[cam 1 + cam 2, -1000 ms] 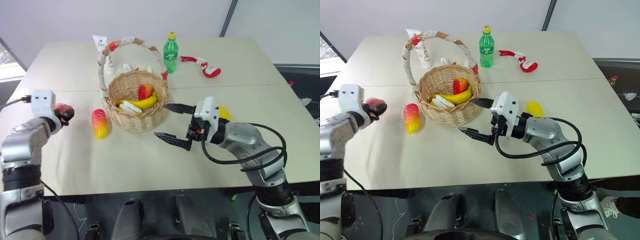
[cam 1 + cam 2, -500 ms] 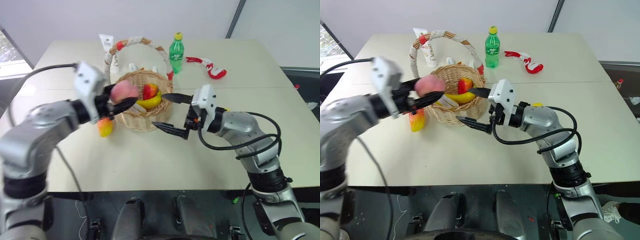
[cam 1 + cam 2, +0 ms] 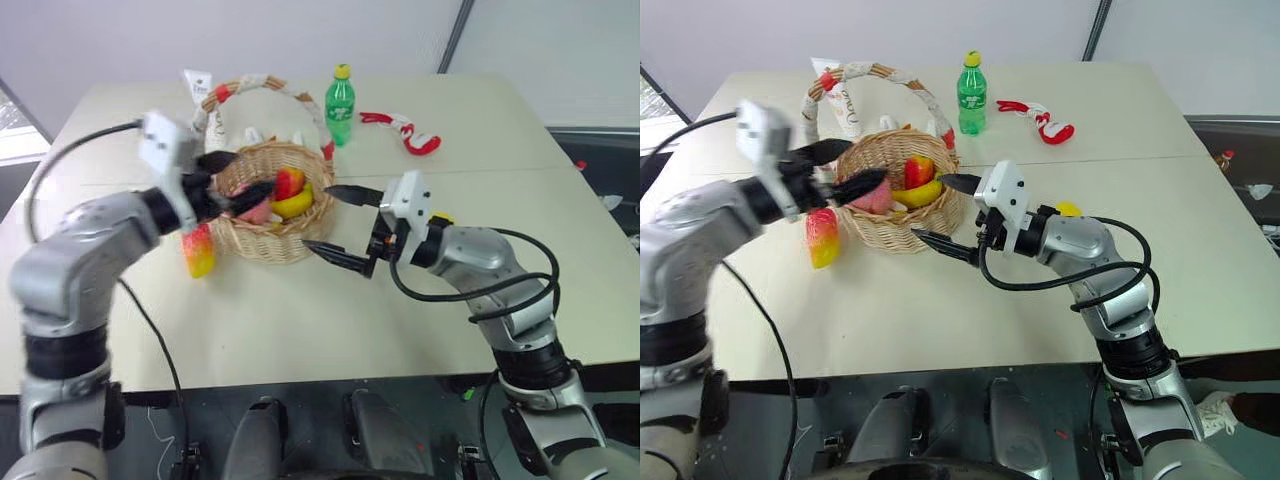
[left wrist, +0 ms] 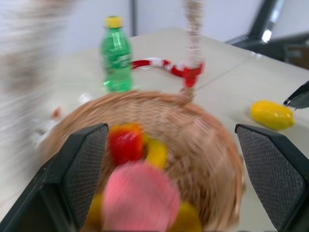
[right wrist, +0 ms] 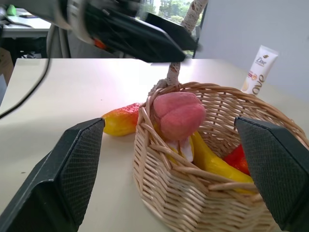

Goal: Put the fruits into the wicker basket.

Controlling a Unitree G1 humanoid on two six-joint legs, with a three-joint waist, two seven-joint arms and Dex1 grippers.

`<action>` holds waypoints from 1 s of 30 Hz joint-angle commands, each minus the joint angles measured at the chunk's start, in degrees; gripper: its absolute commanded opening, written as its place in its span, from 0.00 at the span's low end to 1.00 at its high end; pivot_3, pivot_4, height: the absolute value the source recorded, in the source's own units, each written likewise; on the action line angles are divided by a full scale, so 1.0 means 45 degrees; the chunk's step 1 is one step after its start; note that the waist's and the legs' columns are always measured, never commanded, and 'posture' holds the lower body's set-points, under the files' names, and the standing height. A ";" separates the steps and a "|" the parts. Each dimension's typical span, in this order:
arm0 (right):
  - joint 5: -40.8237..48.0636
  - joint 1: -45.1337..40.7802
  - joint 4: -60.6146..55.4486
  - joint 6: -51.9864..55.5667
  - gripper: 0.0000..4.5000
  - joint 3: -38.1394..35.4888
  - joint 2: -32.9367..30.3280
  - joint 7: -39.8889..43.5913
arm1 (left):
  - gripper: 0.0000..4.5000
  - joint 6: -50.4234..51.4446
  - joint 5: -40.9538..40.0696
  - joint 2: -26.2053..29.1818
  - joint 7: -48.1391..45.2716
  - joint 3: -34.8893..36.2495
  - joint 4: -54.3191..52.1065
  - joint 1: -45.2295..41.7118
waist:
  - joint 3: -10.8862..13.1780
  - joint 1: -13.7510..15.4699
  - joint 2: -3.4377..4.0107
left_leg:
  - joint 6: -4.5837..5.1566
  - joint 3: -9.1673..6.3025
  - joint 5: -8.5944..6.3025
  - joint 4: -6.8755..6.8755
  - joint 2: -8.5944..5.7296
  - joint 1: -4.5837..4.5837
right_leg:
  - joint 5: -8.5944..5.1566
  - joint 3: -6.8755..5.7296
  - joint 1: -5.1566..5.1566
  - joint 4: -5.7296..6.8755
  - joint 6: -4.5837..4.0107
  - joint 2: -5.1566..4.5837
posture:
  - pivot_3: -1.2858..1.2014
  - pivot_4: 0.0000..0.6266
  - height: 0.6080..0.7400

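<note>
The wicker basket [image 3: 300,243] stands mid-table with a banana [image 3: 296,204] and a red fruit [image 3: 290,182] in it. My left gripper [image 3: 866,162] hovers open over the basket's left rim. The pink peach [image 3: 872,197] lies just under its fingers, inside the basket and free of them; it also shows in the right wrist view as the peach [image 5: 178,115]. The red-and-yellow mango [image 3: 199,250] lies on the table left of the basket. A yellow lemon [image 3: 1068,209] sits behind my right arm. My right gripper [image 3: 931,208] is open and empty at the basket's right side.
A green bottle [image 3: 340,104], a red-and-white curved object [image 3: 408,131] and a white tube [image 3: 199,88] stand at the back of the table. The basket's tall handle [image 3: 262,81] arches over it.
My left gripper swung right from the table's left side, carrying the peach over the basket, then opened; the peach now lies in the basket. The right arm stayed put.
</note>
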 commanded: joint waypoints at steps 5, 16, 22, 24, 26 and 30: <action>0.0195 -0.0649 0.0128 -0.0413 1.00 -0.0011 0.0156 0.0660 | 1.00 0.2732 -0.1408 -0.0076 0.2999 0.3751 0.0198 0.1997 | 0.0000 0.0192 -0.0004 | -0.0001 -0.0019 0.0000 0.0004 -0.0011 0.0001 | 0.0000 -0.0016 0.0020 0.0000 0.0000 -0.0008 | 0.52 0.24 1.00; -0.0020 -0.0940 0.0498 -0.0715 1.00 0.0225 0.0482 0.1030 | 1.00 0.6522 -0.0172 -0.1922 0.6226 0.1642 0.1556 -0.0475 | -0.0009 0.0363 -0.0031 | -0.0004 -0.0014 -0.0001 0.0008 -0.0028 -0.0003 | 0.0002 -0.0016 0.0019 -0.0007 0.0003 -0.0020 | 0.52 0.24 1.00; -0.0044 -0.0670 0.0140 -0.0554 1.00 0.0166 0.0470 0.0700 | 1.00 0.6755 0.0980 -0.2607 0.6560 0.0899 0.2884 -0.1386 | -0.0009 0.0364 -0.0031 | -0.0012 -0.0011 0.0004 0.0007 -0.0038 -0.0004 | 0.0002 -0.0014 0.0010 -0.0005 0.0002 -0.0013 | 0.52 0.24 1.00; -0.0054 -0.0597 0.0020 -0.0509 1.00 0.0175 0.0446 0.0611 | 1.00 0.6532 0.1203 -0.2807 0.6381 0.0584 0.3220 -0.1543 | -0.0009 0.0371 -0.0031 | -0.0015 -0.0011 0.0006 0.0006 -0.0036 -0.0005 | 0.0002 -0.0015 0.0007 -0.0005 0.0002 -0.0014 | 0.52 0.24 1.00; -0.0037 -0.0534 -0.0114 -0.0450 1.00 0.0178 0.0432 0.0540 | 1.00 0.6342 0.1346 -0.3010 0.6185 0.0326 0.3471 -0.1650 | -0.0009 0.0411 -0.0031 | -0.0019 -0.0014 0.0008 0.0005 -0.0034 -0.0006 | 0.0002 -0.0015 0.0007 -0.0004 0.0002 -0.0021 | 0.52 0.24 1.00; -0.0033 -0.0463 -0.0233 -0.0396 1.00 0.0214 0.0446 0.0454 | 0.87 0.6067 0.1564 -0.3178 0.5900 0.0360 0.3587 -0.1678 | -0.0009 0.0416 -0.0031 | -0.0022 -0.0012 0.0009 0.0003 -0.0038 -0.0006 | 0.0002 -0.0014 0.0008 -0.0005 0.0002 -0.0032 | 0.52 0.24 1.00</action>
